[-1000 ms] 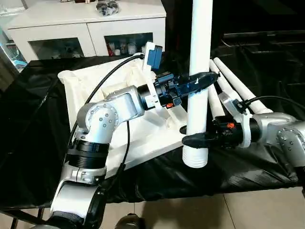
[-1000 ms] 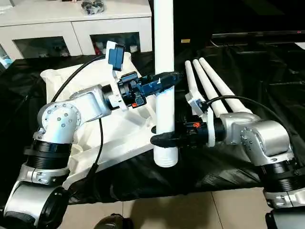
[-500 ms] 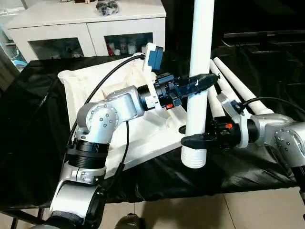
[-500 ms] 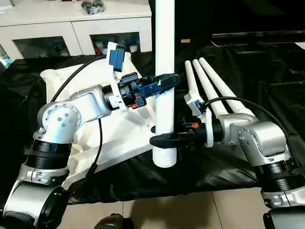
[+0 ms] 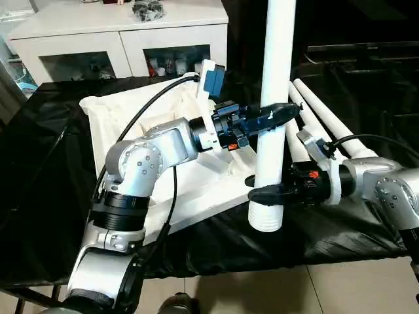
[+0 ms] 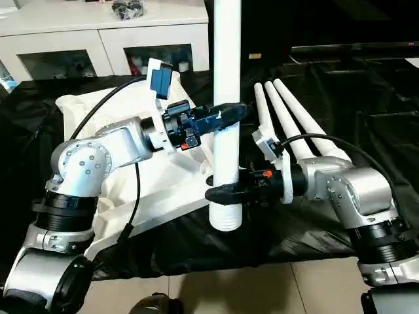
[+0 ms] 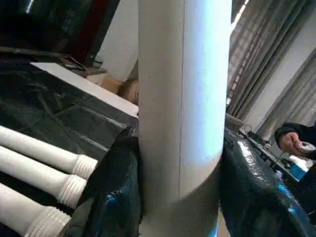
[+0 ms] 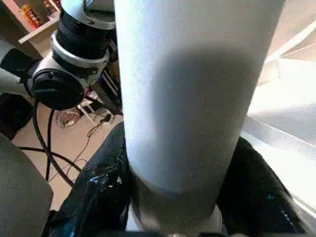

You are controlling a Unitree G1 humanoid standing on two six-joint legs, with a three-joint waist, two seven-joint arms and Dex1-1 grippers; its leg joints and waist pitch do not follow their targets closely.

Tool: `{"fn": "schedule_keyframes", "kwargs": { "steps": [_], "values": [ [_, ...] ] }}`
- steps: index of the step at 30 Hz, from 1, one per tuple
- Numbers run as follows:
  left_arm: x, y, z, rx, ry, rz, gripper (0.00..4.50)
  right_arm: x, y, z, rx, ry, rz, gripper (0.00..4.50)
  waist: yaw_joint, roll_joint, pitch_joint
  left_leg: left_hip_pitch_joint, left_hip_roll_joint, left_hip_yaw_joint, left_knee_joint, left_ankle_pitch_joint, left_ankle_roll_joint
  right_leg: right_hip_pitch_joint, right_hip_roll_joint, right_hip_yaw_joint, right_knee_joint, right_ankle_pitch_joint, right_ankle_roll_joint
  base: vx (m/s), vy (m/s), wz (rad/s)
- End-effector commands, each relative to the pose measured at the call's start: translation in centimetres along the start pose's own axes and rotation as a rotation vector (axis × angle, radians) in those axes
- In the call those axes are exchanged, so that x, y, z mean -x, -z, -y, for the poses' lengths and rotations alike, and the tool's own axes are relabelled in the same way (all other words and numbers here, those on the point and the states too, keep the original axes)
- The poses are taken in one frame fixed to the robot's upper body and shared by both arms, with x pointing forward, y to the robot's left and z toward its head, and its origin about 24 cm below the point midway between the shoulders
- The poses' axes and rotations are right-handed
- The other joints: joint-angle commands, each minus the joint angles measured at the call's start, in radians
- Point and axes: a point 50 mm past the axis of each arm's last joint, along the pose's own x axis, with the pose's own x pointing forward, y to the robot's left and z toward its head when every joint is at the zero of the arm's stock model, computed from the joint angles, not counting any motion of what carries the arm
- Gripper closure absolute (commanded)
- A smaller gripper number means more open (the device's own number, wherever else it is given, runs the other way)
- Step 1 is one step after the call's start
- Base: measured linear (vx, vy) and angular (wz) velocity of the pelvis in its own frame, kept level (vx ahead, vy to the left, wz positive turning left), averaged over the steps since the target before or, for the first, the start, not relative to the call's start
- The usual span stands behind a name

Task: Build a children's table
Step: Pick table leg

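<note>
One white table leg [image 5: 275, 78] stands upright over the black-draped table, with its threaded end [image 5: 265, 219] pointing down. My left gripper [image 5: 273, 116] is shut on it at mid height. My right gripper [image 5: 265, 194] is shut on it just above the thread. Black fingers [image 7: 116, 192] press against the leg [image 7: 182, 98] in the left wrist view. The right wrist view likewise shows fingers [image 8: 98, 197] on the leg [image 8: 192, 98]. The white tabletop [image 5: 131, 124] lies ribbed side up to the left, its near right corner close behind the leg's lower end. Three more legs [image 5: 321, 111] lie side by side on the right.
A white cabinet with glass doors [image 5: 118, 39] stands behind the table. Black cloth [image 5: 39, 163] covers the table, and tiled floor [image 5: 294, 288] shows beyond its front edge. A person's hand [image 7: 291, 140] shows far off in the left wrist view.
The leg's lower end and my right gripper have shifted slightly left, toward the tabletop's corner. Both grips stay on the leg.
</note>
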Motion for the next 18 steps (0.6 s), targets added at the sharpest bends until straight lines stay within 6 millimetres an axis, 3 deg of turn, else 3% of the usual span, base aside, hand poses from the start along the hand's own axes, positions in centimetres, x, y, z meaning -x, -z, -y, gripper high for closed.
{"fn": "schedule_keyframes", "kwargs": {
  "steps": [1, 4, 10, 11, 13, 16, 17, 18],
  "values": [
    [-0.5, -1.4, 0.6, -0.039, 0.032, 0.028, 1.88, 0.2, -0.1, 0.4, 0.024, 0.064, 0.017, 2.61, -0.004, -0.026, -0.075, 0.044, 0.068, -0.032, -0.071, -0.193, 0.018, 0.030, -0.079, 0.046, -0.089, -0.203, -0.220, 0.000, 0.000, 0.00],
    [-0.3, -3.0, 1.0, -0.095, 0.038, 0.133, 1.55, 0.3, -0.3, 0.4, 0.031, 0.082, 0.066, 2.61, -0.005, -0.027, -0.075, 0.042, 0.068, -0.033, -0.073, -0.203, 0.018, 0.033, -0.081, 0.045, -0.091, -0.198, -0.224, 0.000, 0.000, 0.00],
    [0.7, -5.7, 1.5, -0.137, 0.026, 0.297, 1.54, 0.7, -1.0, 0.4, 0.069, 0.137, 0.171, 2.61, -0.003, -0.022, -0.077, 0.042, 0.068, -0.033, -0.073, -0.205, 0.015, 0.032, -0.081, 0.044, -0.088, -0.176, -0.233, 0.000, 0.000, 0.00],
    [1.4, -7.0, 1.6, -0.165, -0.015, 0.363, 1.54, 1.0, -1.1, 0.5, 0.091, 0.181, 0.220, 2.62, -0.003, -0.021, -0.077, 0.043, 0.069, -0.035, -0.074, -0.209, 0.014, 0.032, -0.080, 0.043, -0.085, -0.170, -0.234, 0.000, 0.000, 0.00],
    [2.3, -7.6, 1.4, -0.186, -0.089, 0.367, 1.54, 1.3, -0.9, 0.6, 0.123, 0.255, 0.250, 2.62, -0.004, -0.022, -0.078, 0.044, 0.068, -0.036, -0.075, -0.222, 0.007, 0.031, -0.079, 0.042, -0.085, -0.170, -0.229, 0.000, 0.000, 0.00],
    [3.1, -7.2, 0.7, -0.276, -0.228, 0.301, 1.54, 1.3, -0.7, 0.6, 0.159, 0.337, 0.262, 2.62, -0.006, -0.017, -0.075, 0.045, 0.066, -0.036, -0.078, -0.231, -0.001, 0.028, -0.076, 0.043, -0.086, -0.198, -0.210, 0.000, 0.000, 0.00],
    [4.5, -6.0, -0.9, -0.429, -0.468, 0.185, 1.54, 1.2, -0.4, 0.8, 0.180, 0.456, 0.258, 2.62, -0.008, -0.015, -0.072, 0.047, 0.069, -0.038, -0.082, -0.247, -0.010, 0.024, -0.076, 0.045, -0.092, -0.225, -0.190, 0.000, 0.000, 0.00],
    [5.2, -5.5, -1.4, -0.482, -0.553, 0.150, 1.54, 1.2, -0.2, 0.8, 0.190, 0.499, 0.252, 2.62, -0.011, -0.012, -0.070, 0.048, 0.079, -0.045, -0.093, -0.264, -0.024, 0.022, -0.075, 0.047, -0.096, -0.248, -0.144, 0.000, 0.000, 0.00]
  ]
}}
